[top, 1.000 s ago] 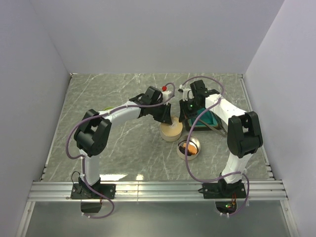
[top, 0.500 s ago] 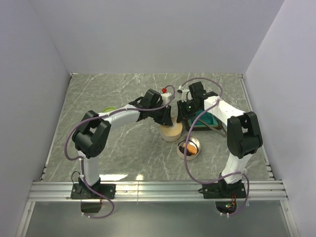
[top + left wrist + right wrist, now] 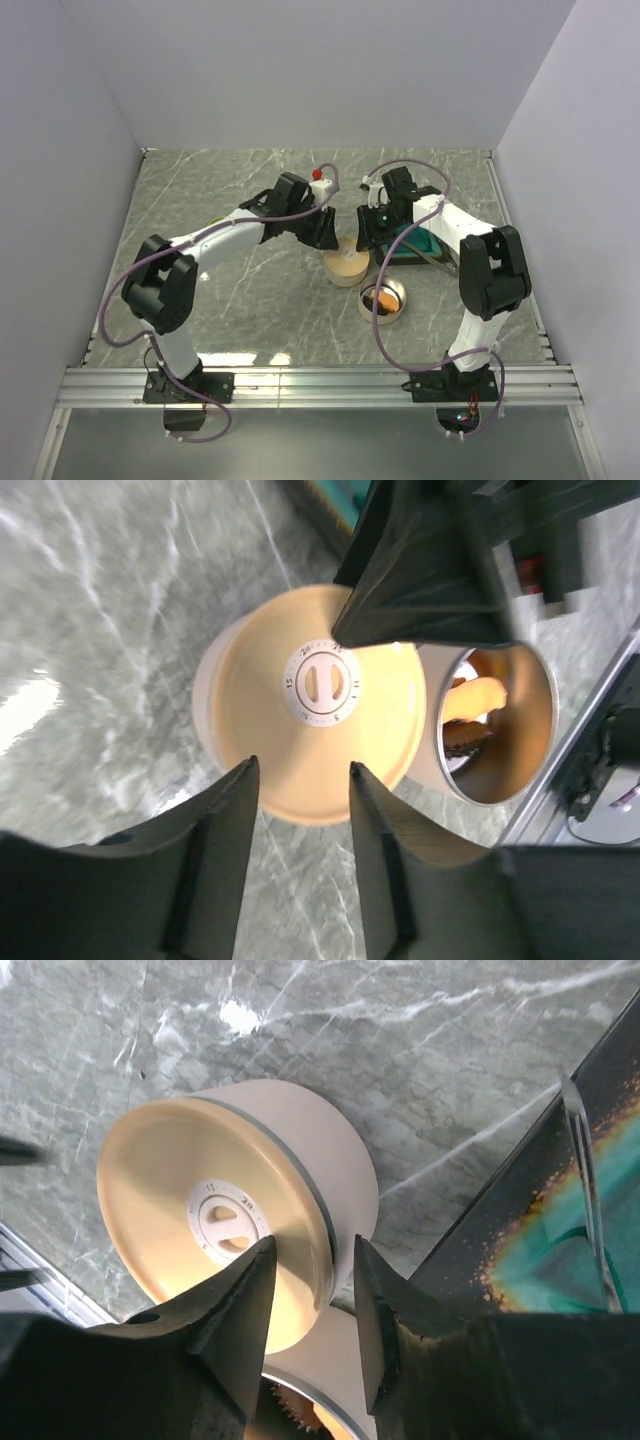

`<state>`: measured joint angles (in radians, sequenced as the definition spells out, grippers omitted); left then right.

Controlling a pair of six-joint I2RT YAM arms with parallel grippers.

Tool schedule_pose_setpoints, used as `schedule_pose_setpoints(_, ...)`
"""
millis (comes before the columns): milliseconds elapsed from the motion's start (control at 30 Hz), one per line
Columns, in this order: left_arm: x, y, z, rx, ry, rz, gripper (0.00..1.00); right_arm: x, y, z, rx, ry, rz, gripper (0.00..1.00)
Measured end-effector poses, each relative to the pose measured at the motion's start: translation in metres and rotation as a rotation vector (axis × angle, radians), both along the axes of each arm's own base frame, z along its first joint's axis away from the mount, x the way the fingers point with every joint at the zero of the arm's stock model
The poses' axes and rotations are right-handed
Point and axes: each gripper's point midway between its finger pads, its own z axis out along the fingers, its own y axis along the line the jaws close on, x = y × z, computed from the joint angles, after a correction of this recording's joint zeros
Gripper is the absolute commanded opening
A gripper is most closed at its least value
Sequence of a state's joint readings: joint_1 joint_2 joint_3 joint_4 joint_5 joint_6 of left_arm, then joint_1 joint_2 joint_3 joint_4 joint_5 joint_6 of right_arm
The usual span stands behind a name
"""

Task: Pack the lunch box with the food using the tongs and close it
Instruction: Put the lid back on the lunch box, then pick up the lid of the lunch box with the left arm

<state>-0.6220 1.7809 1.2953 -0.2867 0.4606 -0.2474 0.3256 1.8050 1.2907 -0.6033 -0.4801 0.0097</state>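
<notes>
The lunch box shows as two round cream tins. One tin (image 3: pixel 346 266) carries a lid with a small dial (image 3: pixel 322 683). Beside it the second tin (image 3: pixel 384 300) stands without a lid and holds the food: an orange piece (image 3: pixel 482 694) and a brown piece (image 3: pixel 462 738). My left gripper (image 3: pixel 300 768) hovers open above the lidded tin's edge, holding nothing. My right gripper (image 3: pixel 313 1248) is open too, its fingers astride that tin's rim without gripping it. The slim silver tongs (image 3: pixel 586 1185) lie on the teal tray (image 3: pixel 545 1245).
The dark-rimmed teal tray (image 3: pixel 424 240) sits right of the tins under the right arm. The two grippers face each other closely over the lidded tin (image 3: pixel 200 1210). White walls enclose the marble table; a metal rail (image 3: pixel 320 385) runs along the near edge.
Both grippers have opened. The left gripper has drawn back to the left and up from the lidded tin. The right gripper has stayed by the tin's right side.
</notes>
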Motion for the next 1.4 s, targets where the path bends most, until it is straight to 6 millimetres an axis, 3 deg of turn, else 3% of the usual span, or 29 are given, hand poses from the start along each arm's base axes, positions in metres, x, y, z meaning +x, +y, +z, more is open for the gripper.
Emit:
schedule_pose_setpoints(233, 0.011, 0.031, 0.06, -0.056, -0.12, 0.052, 0.65, -0.002, -0.002, 0.008, 0.002, 0.023, -0.02, 0.59)
schedule_pose_setpoints(267, 0.014, 0.039, 0.068, -0.056, -0.139, 0.062, 0.67, 0.0, -0.002, 0.013, 0.007, 0.018, -0.023, 0.6)
schedule_pose_setpoints(300, 0.016, 0.047, 0.072, -0.052, -0.152, 0.072, 0.75, 0.003, -0.002, 0.019, 0.012, 0.009, -0.025, 0.66)
schedule_pose_setpoints(367, 0.021, 0.068, 0.076, -0.025, -0.173, 0.087, 0.76, 0.008, -0.001, 0.033, 0.027, -0.019, -0.03, 0.68)
schedule_pose_setpoints(400, 0.025, 0.082, 0.076, -0.001, -0.186, 0.099, 0.76, 0.011, -0.001, 0.041, 0.034, -0.039, -0.031, 0.75)
schedule_pose_setpoints(467, 0.029, 0.108, 0.073, 0.056, -0.204, 0.113, 0.76, 0.016, -0.002, 0.059, 0.05, -0.075, -0.033, 0.76)
schedule_pose_setpoints(500, 0.032, 0.123, 0.071, 0.087, -0.217, 0.12, 0.76, 0.017, -0.002, 0.067, 0.056, -0.092, -0.035, 0.82)
schedule_pose_setpoints(633, 0.032, 0.186, 0.058, 0.231, -0.263, 0.134, 0.74, 0.021, -0.01, 0.099, 0.069, -0.165, -0.035, 0.84)
schedule_pose_setpoints(767, 0.027, 0.241, 0.04, 0.397, -0.287, 0.11, 0.72, 0.014, -0.019, 0.113, 0.07, -0.186, -0.023, 0.84)
schedule_pose_setpoints(833, 0.026, 0.257, 0.031, 0.461, -0.298, 0.074, 0.68, 0.01, -0.024, 0.114, 0.065, -0.178, -0.019, 0.85)
schedule_pose_setpoints(1067, 0.035, 0.281, -0.007, 0.627, -0.311, -0.085, 0.61, 0.001, -0.04, 0.106, 0.076, -0.129, -0.031, 0.85)
schedule_pose_setpoints(1267, 0.044, 0.289, -0.043, 0.696, -0.3, -0.164, 0.54, 0.005, -0.063, 0.112, 0.133, -0.115, -0.079, 0.85)
schedule_pose_setpoints(1400, 0.055, 0.291, -0.056, 0.718, -0.314, -0.19, 0.51, 0.005, -0.076, 0.116, 0.155, -0.125, -0.108, 0.85)
